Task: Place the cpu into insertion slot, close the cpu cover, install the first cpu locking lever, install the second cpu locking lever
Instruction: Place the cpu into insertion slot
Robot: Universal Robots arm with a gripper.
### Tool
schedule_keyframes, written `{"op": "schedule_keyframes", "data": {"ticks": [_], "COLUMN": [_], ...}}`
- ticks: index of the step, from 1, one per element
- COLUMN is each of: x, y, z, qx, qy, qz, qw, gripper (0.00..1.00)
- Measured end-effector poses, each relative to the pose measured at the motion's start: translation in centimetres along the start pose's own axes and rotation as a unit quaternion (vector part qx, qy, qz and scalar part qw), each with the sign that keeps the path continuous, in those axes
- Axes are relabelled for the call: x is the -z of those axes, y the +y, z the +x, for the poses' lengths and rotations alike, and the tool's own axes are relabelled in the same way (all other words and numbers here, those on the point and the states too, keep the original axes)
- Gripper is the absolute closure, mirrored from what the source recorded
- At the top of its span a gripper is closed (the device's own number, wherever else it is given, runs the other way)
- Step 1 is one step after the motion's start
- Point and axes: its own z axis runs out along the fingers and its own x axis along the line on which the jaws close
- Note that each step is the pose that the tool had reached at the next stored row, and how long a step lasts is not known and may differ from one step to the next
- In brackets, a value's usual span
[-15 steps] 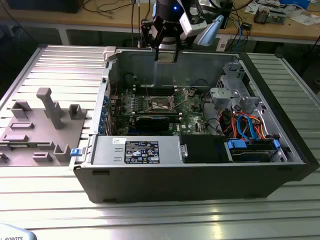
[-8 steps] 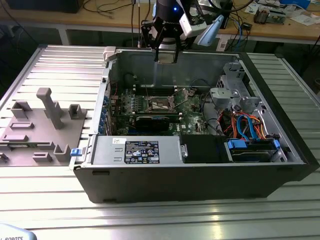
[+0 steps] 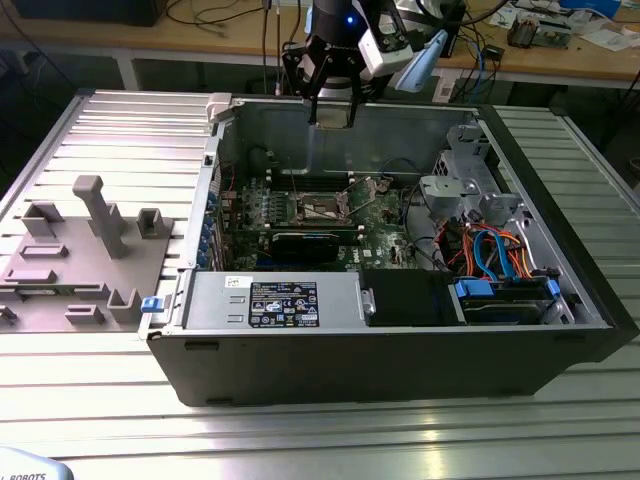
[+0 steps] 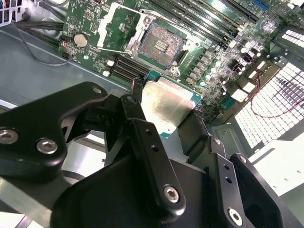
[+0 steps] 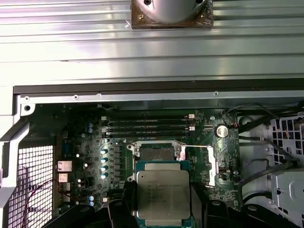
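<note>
Bench, exterior view: a ribbed metal table [image 3: 100, 400] carried the open computer case [image 3: 400, 350]; the cluttered workbench behind it ran out of frame.
Arm, exterior view: the gripper [image 3: 332, 108] hung over the case's far wall. From there I could not make out what sat between its fingers.
Socket, exterior view: the insertion slot [image 3: 322, 207] lay on the green board, well below the gripper with open air between them.
Hold, second wrist view: the fingers [image 4: 137, 111] were clamped on two opposite edges of the cpu [image 4: 166, 107]. One edge of the chip was hidden behind the gripper's black body.
Socket, second wrist view: the slot was bare and its contact field showed. The cpu cover [image 4: 141, 32] stood swung open beside it, apart from the chip.
Overlap, first wrist view: the held cpu covered one edge of the slot, and its own far edge was cut off.
Margins, first wrist view: the memory slots [image 5: 147, 127] lay just beyond the slot, then the case rim [image 5: 142, 89].
</note>
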Motion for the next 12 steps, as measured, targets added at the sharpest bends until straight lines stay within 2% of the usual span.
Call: {"op": "schedule_keyframes", "data": {"ticks": [12], "x": [-0.31], "y": [-0.03], "z": [-0.01], "qx": [0.0], "qy": [0.0], "qz": [0.0], "qw": [1.0], "gripper": [0.46]}}
